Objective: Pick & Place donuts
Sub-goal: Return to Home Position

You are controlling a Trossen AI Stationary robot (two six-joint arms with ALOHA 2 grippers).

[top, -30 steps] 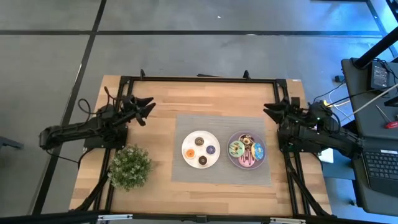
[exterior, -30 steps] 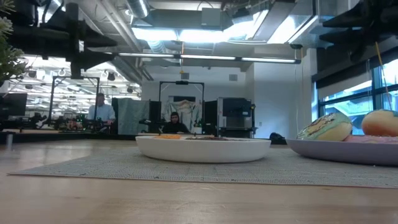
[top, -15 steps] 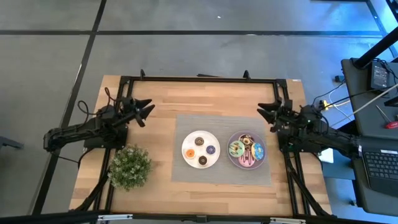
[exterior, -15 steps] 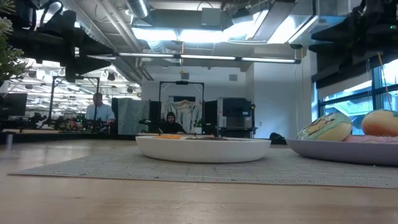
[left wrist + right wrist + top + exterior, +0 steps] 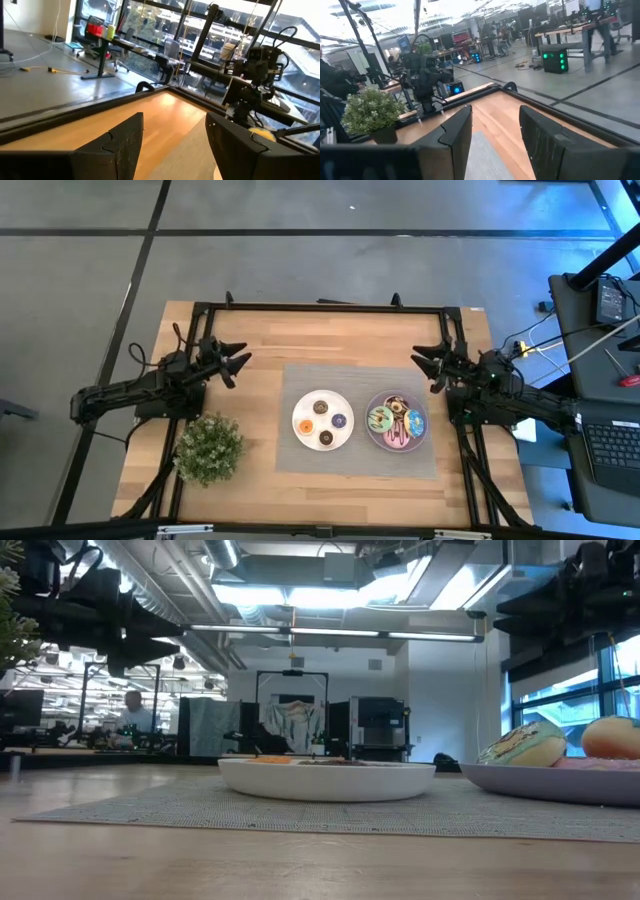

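A white plate [image 5: 322, 420] carries the tiny donuts: orange [image 5: 306, 425], purple [image 5: 339, 421] and two brown [image 5: 321, 407]. Beside it, a purple plate [image 5: 396, 421] holds the larger ones: green [image 5: 379, 419], blue [image 5: 415, 421], pink [image 5: 394, 440] and brown sprinkled [image 5: 394, 403]. Both plates rest on a grey mat [image 5: 300, 380]. My left gripper [image 5: 237, 363] hovers open over bare wood left of the mat. My right gripper [image 5: 424, 363] hovers open above the mat's far right corner. In the wrist views, the left gripper [image 5: 175, 125] and the right gripper [image 5: 495, 117] each hold nothing.
A potted plant [image 5: 209, 448] stands near the table's near left corner. A black frame [image 5: 320, 307] runs along the table's edges. Bare wood lies left of the mat and along the far edge. People show in the room beyond the table.
My right gripper has moved a little toward the table's left, out over the mat's far right corner. My left gripper has barely moved. Both stay open. The plates and donuts have not moved.
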